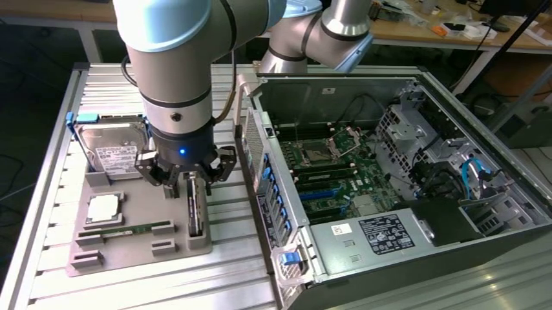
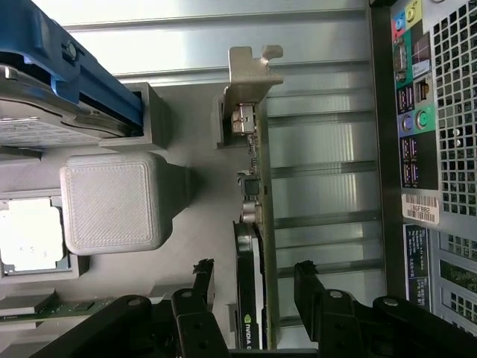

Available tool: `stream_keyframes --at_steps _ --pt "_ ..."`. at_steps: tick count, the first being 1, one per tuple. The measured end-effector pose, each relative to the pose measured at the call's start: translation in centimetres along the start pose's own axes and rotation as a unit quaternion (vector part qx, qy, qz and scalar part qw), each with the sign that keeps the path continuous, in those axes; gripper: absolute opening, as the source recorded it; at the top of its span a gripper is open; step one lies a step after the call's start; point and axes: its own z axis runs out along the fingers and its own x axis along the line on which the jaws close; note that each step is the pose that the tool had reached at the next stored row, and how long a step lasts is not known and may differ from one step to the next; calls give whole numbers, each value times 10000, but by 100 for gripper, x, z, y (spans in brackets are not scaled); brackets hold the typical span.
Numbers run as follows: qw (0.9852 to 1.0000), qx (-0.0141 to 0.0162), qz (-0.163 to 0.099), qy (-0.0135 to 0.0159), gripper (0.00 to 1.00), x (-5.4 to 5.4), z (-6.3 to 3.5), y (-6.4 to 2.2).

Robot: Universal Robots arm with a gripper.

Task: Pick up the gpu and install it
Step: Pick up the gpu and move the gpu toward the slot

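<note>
Exterior view, biggest thing first: what sits on the table (image 1: 103, 84)?
– The open computer case (image 1: 332, 90), on its side with the board facing up, so I'd say a card can go in from above. It takes up the exterior view's right.
– And the arm (image 1: 177, 64)?
– It stands over the grey fixture tray (image 1: 129, 252) on the exterior view's left, just beside the case, wrist pointing straight down.
– Why a tray?
– My reading is that each part gets its own pocket, so it sits where a gripper can find it. The hard drive (image 1: 112, 152) with blue rails leans at the far end; the processor (image 1: 103, 208) lies flat and the green memory stick (image 1: 129, 229) stands on its long edge nearer the camera.
– Where's the gpu (image 1: 195, 210)?
– In the tray's slot nearest the case, standing on its long edge. In the wrist view the gpu (image 2: 250, 216) runs away from the camera, and its silver bracket (image 2: 250, 82) is at the far end, caught in a notch. On edge like that, both flat faces are free to be pinched.
– And the gripper (image 1: 188, 187)?
– Spread wide. In the wrist view the gripper (image 2: 252, 272) straddles the card, one black finger (image 2: 203, 277) on each side, with a gap showing between each finger and the board. Nothing is pinched, and the card rests in its slot.
– So the pick-up isn't done?
– Judging by that, no: lined up, not gripped.
</note>
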Motion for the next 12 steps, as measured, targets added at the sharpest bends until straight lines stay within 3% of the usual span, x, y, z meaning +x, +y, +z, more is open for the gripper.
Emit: stream_keyframes --at_steps 9,12 --pt "10000 0 0 -8 55 1 25 -1" --pt "10000 0 0 -8 41 1 25 -1"
